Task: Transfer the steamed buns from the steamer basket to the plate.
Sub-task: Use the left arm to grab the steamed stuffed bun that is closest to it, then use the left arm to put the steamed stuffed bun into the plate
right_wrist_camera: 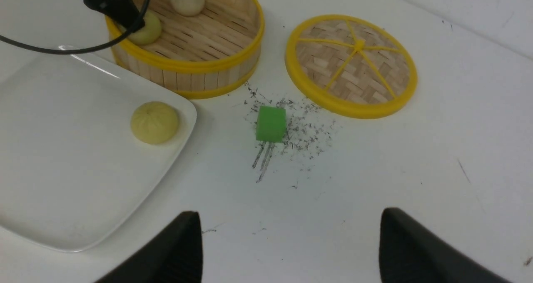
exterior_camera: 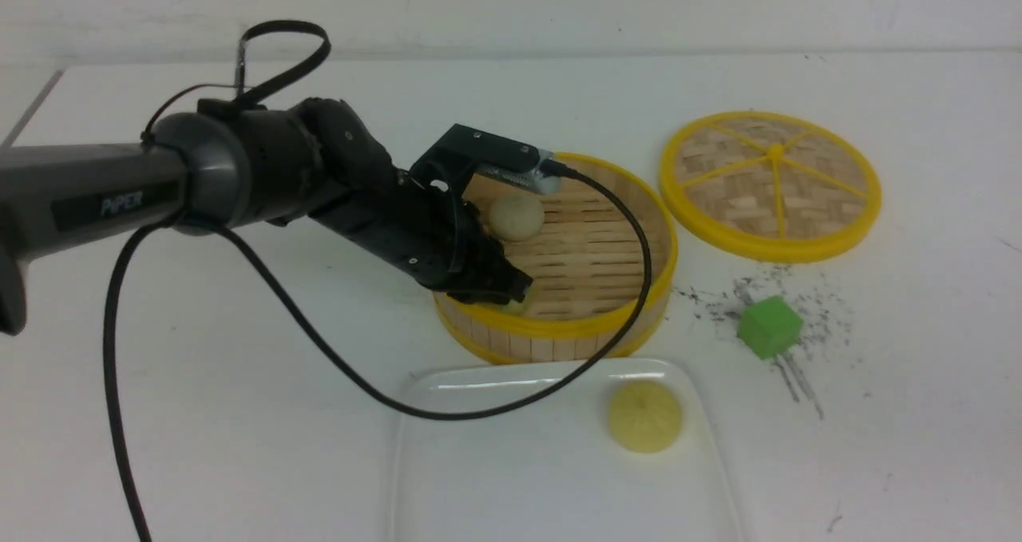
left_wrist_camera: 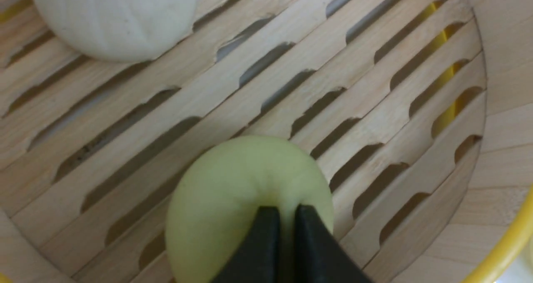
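Observation:
The steamer basket [exterior_camera: 559,330] stands at mid-table with two steamed buns inside. My left gripper [exterior_camera: 511,290] reaches over its near wall and is shut on the pale yellow bun [left_wrist_camera: 233,191], its black fingertips [left_wrist_camera: 266,233] pinching the pleated top. This bun rests on the slatted floor [left_wrist_camera: 374,87]. The off-white bun [exterior_camera: 516,216] lies farther back in the basket, apart from the gripper. A third, pale yellow bun [exterior_camera: 644,416] sits on the white plate [exterior_camera: 511,478] in front of the basket. My right gripper [right_wrist_camera: 290,222] hovers open over bare table, holding nothing.
The woven lid [exterior_camera: 770,183] with yellow spokes lies flat to the right of the basket. A green cube [exterior_camera: 769,326] sits among dark scuff marks between lid and plate. The left arm's black cable [exterior_camera: 447,414] droops across the plate's far edge.

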### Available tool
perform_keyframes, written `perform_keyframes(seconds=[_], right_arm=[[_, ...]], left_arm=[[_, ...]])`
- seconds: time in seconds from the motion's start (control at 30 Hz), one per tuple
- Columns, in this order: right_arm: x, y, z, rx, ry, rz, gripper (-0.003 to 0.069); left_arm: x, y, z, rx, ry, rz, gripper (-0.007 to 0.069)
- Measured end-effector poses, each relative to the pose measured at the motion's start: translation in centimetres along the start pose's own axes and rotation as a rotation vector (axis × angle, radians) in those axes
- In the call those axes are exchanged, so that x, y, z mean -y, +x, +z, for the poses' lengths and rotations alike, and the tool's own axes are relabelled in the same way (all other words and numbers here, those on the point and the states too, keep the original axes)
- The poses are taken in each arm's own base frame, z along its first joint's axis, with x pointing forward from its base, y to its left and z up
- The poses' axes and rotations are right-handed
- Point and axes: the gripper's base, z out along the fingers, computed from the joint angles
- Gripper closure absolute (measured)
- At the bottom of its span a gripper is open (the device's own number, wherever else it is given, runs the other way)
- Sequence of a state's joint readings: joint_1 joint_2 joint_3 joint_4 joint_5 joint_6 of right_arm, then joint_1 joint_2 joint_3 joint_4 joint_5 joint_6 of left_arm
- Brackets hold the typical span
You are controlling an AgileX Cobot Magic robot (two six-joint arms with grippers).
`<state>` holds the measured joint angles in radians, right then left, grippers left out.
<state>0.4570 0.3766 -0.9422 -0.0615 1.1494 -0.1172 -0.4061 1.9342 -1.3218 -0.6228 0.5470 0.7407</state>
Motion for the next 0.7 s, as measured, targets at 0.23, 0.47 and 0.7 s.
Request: perform_keyframes(seconds=[0.23,0.47,0.7], right_arm=[[0.0,0.0,0.0,0.005,-0.004,0.002,0.0158],[-0.1,-0.3,0.0,0.036,-0.013,0.008,0.0169],[-0.1,-0.4,0.0,0.040,-0.012,0.008,0.0168]], left_arm=[[0.7,-1.4,-3.1,0.072,-0.022,0.041,0.0606],[3.0,-3.2,-10.7,0.204,-0.022,0.082,0.0606],[5.5,-1.9,-17.8,0.150,-0.018,0.026,0.0606]])
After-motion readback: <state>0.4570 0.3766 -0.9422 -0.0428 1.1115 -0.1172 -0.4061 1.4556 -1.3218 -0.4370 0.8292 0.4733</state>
